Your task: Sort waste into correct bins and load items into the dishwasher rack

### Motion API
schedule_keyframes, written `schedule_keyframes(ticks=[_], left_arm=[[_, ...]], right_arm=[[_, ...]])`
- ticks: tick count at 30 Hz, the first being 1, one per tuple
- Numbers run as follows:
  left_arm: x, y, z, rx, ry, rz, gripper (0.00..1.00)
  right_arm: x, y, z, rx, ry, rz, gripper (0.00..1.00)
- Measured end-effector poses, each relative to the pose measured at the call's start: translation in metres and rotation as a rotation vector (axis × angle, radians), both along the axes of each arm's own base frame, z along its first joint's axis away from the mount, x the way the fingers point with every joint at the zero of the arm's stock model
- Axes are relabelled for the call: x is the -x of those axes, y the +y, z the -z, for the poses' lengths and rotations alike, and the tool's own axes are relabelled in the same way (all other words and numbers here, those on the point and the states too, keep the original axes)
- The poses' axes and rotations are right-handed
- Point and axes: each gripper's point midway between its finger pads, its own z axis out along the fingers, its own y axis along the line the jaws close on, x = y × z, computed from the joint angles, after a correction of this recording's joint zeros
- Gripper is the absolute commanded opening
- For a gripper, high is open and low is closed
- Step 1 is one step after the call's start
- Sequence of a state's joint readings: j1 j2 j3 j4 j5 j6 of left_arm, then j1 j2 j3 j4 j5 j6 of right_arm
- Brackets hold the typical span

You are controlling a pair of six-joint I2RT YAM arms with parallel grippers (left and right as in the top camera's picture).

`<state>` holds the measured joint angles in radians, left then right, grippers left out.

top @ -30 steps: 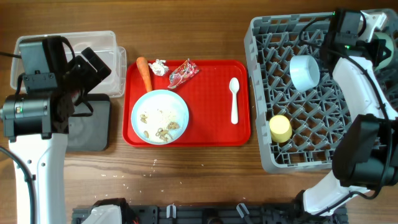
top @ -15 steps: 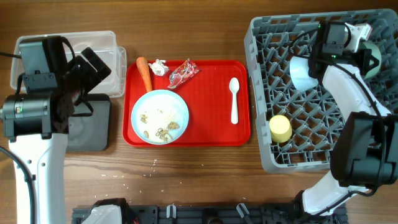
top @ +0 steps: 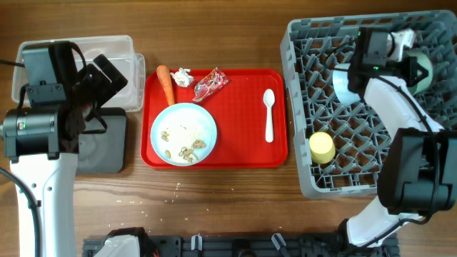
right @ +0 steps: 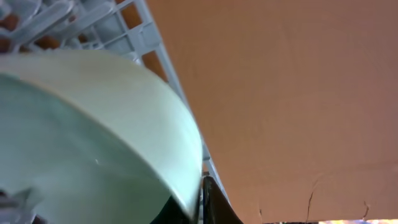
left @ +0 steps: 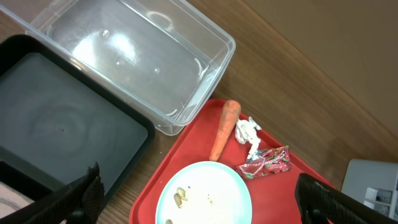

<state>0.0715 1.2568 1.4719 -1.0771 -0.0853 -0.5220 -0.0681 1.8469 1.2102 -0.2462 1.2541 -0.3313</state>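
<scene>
On the red tray (top: 246, 146) lie an orange carrot (top: 166, 83), a crumpled white tissue (top: 183, 76), a red snack wrapper (top: 211, 83), a white spoon (top: 269, 114) and a light blue plate (top: 183, 133) with beige scraps (top: 187, 150). The grey dishwasher rack (top: 307, 171) holds a light blue bowl (top: 348, 83) and a yellow-green cup (top: 321, 147). My right gripper (top: 408, 51) is shut on the rim of the pale green bowl (top: 424, 71) over the rack's far right; the bowl fills the right wrist view (right: 93, 137). My left gripper (left: 199, 202) is open and empty, high above the tray's left edge.
The clear tub (top: 125, 53) stands at the far left, and the black tray (top: 107, 153) lies in front of it, partly under my left arm. Both show empty in the left wrist view. A few crumbs lie on the wood in front of the red tray.
My right arm has moved left over the rack's far side with the pale green bowl in its grip. The left arm has not moved.
</scene>
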Motion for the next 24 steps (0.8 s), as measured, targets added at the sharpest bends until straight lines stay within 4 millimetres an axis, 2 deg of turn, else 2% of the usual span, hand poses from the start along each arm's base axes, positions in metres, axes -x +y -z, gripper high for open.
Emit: schedule_keyframes(ticks=[1, 2, 3, 6, 9, 10, 14, 17, 19, 21, 24], left_arm=[[0.0, 0.0, 0.0, 0.0, 0.0, 0.0, 1.0], [0.0, 0.0, 0.0, 0.0, 0.0, 0.0, 1.0], [0.0, 0.0, 0.0, 0.0, 0.0, 0.0, 1.0], [0.0, 0.0, 0.0, 0.0, 0.0, 0.0, 1.0], [0.0, 0.0, 0.0, 0.0, 0.0, 0.0, 1.0], [0.0, 0.0, 0.0, 0.0, 0.0, 0.0, 1.0], [0.0, 0.0, 0.0, 0.0, 0.0, 0.0, 1.0], [0.0, 0.0, 0.0, 0.0, 0.0, 0.0, 1.0], [0.0, 0.0, 0.0, 0.0, 0.0, 0.0, 1.0], [0.0, 0.0, 0.0, 0.0, 0.0, 0.0, 1.0], [0.0, 0.0, 0.0, 0.0, 0.0, 0.0, 1.0]], right_arm=[[0.003, 0.0, 0.004, 0.002, 0.019, 0.001, 0.48], [0.006, 0.0, 0.008, 0.001, 0.033, 0.0, 0.66], [0.007, 0.001, 0.01, 0.0, 0.042, -0.001, 0.73], [0.003, 0.003, 0.015, -0.028, 0.04, -0.026, 0.79], [-0.01, 0.019, 0.025, -0.132, 0.038, -0.126, 0.79], [-0.014, 0.031, 0.023, -0.206, 0.034, -0.196, 0.79], [-0.028, 0.065, -0.012, -0.405, -0.035, -0.379, 0.78], [-0.035, 0.118, -0.048, -0.665, -0.138, -0.565, 0.7], [-0.032, 0.167, -0.062, -0.866, -0.192, -0.692, 0.64], [-0.019, 0.238, -0.062, -1.165, -0.188, -0.813, 0.63], [0.009, 0.311, -0.044, -1.439, -0.071, -0.835, 0.57]])
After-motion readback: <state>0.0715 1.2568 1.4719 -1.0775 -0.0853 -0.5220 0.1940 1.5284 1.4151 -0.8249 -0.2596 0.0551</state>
